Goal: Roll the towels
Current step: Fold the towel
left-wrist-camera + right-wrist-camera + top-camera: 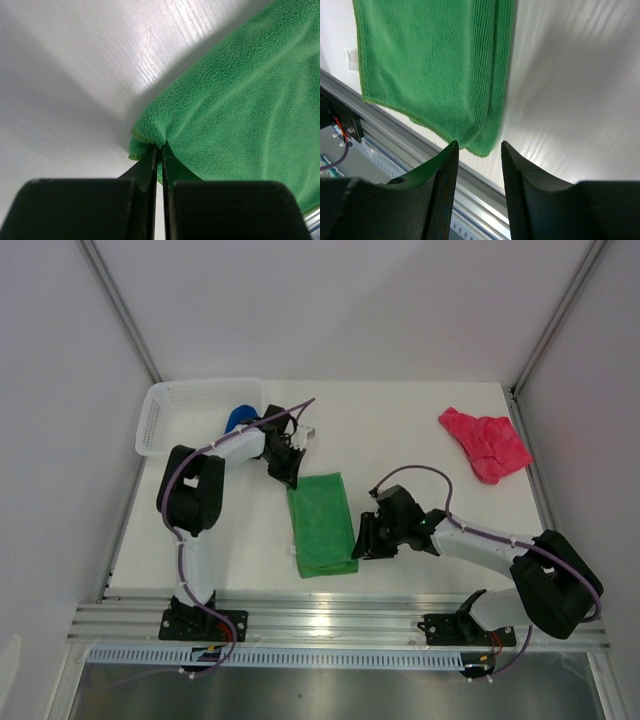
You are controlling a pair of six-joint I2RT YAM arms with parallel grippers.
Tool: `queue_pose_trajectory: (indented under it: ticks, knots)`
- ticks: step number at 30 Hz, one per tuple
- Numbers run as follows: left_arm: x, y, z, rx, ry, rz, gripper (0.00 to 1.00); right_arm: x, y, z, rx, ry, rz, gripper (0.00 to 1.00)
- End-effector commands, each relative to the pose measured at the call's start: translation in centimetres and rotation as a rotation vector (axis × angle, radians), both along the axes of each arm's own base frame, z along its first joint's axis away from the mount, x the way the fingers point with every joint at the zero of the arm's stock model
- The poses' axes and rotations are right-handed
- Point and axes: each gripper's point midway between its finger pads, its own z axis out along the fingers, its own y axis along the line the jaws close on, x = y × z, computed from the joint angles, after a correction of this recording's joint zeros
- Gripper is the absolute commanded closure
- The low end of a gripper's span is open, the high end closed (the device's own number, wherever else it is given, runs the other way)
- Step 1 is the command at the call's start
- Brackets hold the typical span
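The green towel [322, 525] lies folded into a long strip in the middle of the table. My left gripper [290, 478] is shut on its far left corner; in the left wrist view the jaws [160, 146] pinch the hem of the green towel [240, 115]. My right gripper [362, 540] is open beside the towel's right edge near its front corner; in the right wrist view the green towel [430, 65] ends just beyond the gripper [479, 145]. The pink-red towel [485, 443] lies crumpled at the far right. The blue towel [238, 418] sits in the basket, partly hidden by my left arm.
The white mesh basket [175, 405] stands at the far left corner. The metal rail [340, 620] runs along the table's near edge and also shows in the right wrist view [420, 145]. White walls close in the table on three sides.
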Motion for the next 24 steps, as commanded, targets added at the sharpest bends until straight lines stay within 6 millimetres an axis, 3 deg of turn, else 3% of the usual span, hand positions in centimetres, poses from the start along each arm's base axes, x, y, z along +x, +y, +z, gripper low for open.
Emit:
queue_pose_trajectory:
  ticks: [1, 11, 13, 14, 16, 21, 24]
  knots:
    - [0.8, 0.5, 2.0, -0.008, -0.064, 0.015, 0.99, -0.8, 1.2, 1.0, 0.050, 0.034, -0.054, 0.57]
    - [0.8, 0.6, 2.1, -0.012, -0.069, 0.020, 0.99, -0.3, 1.9, -1.5, 0.045, 0.062, -0.084, 0.60]
    - [0.8, 0.6, 2.1, -0.014, -0.071, 0.019, 0.99, -0.8, 1.2, -2.5, 0.024, 0.079, -0.094, 0.72]
    - [0.9, 0.6, 2.2, -0.017, -0.070, 0.022, 0.99, -1.0, 0.9, -2.8, 0.013, 0.085, -0.102, 0.90]
    - [1.0, 0.7, 2.1, -0.023, -0.067, 0.028, 0.99, -1.4, 0.1, -3.4, -0.012, 0.095, -0.112, 1.00]
    - [1.3, 0.7, 2.4, -0.024, -0.070, 0.031, 0.99, -1.8, -1.6, -3.6, -0.065, 0.082, -0.140, 1.00]
    - [1.1, 0.8, 2.5, -0.024, -0.069, 0.030, 0.99, -1.5, -1.1, -2.7, -0.038, 0.054, -0.126, 0.97]
